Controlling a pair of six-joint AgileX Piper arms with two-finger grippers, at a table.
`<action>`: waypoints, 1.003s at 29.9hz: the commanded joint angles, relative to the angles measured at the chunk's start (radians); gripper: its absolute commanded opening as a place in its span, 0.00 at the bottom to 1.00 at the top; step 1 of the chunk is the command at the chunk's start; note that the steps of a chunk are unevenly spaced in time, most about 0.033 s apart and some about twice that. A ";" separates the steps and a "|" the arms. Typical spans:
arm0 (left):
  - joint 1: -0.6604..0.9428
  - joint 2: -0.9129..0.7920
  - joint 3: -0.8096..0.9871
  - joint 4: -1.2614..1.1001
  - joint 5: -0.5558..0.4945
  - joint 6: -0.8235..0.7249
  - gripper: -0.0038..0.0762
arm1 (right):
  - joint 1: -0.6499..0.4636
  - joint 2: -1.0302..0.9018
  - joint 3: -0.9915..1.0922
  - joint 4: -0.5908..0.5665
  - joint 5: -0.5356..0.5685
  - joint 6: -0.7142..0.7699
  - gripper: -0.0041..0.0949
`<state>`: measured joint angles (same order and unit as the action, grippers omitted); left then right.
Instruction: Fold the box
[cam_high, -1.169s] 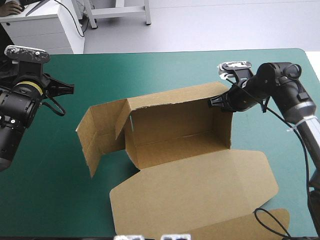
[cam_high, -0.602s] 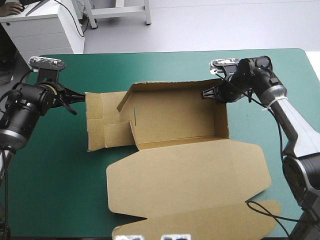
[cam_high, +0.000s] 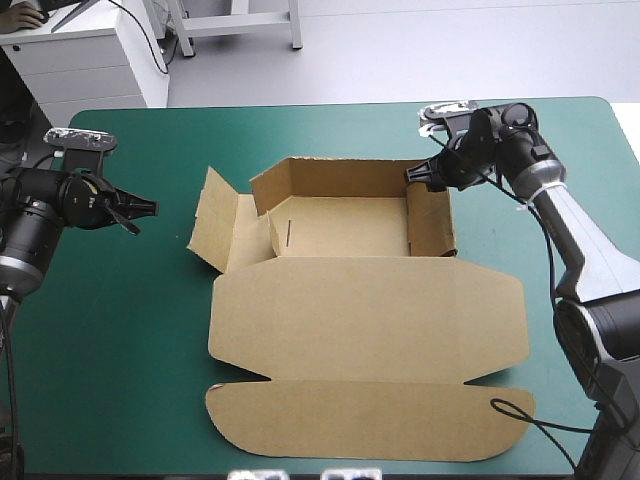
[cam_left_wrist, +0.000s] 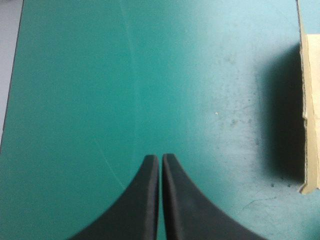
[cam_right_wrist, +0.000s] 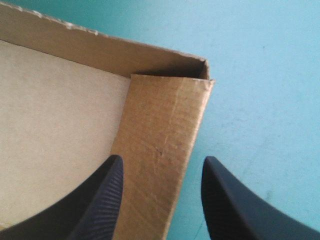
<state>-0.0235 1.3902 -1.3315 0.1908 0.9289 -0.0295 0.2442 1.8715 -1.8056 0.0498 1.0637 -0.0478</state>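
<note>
The brown box (cam_high: 370, 310) lies in the middle of the table as an open tray, its far wall (cam_high: 330, 172) and right wall (cam_high: 432, 222) raised. Its lid lies flat toward the near edge, and a left flap (cam_high: 215, 228) leans outward. My right gripper (cam_high: 413, 176) is open at the tray's far right corner; in the right wrist view it (cam_right_wrist: 161, 165) straddles the right wall (cam_right_wrist: 160, 125). My left gripper (cam_high: 148, 208) is shut, hovering left of the flap and apart from it. Ahead of this gripper (cam_left_wrist: 160, 158) is bare cover, with the box's edge (cam_left_wrist: 311, 115) off to one side.
The teal-green cover (cam_high: 110, 330) stretches from the box's left side to the table's left edge. A narrower strip of cover (cam_high: 580, 330) runs along the right of the lid, under my right arm.
The box has come down from a tilted pose to lie flat, lid spread toward the near edge. My right gripper stayed at the far right corner. My left gripper moved down.
</note>
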 joint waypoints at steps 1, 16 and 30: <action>0.001 -0.029 -0.028 0.007 -0.035 -0.001 0.05 | -0.003 -0.078 -0.116 -0.016 0.068 -0.010 0.51; 0.001 -0.029 -0.028 0.017 0.003 -0.001 0.05 | -0.003 -0.080 -0.146 -0.001 0.185 0.065 0.49; 0.001 -0.029 -0.028 0.017 0.016 -0.001 0.05 | -0.003 0.067 -0.062 0.005 0.182 0.081 0.47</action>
<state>-0.0235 1.3902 -1.3315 0.1933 0.9759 -0.0295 0.2442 1.9620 -1.8461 0.0498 1.2424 0.0323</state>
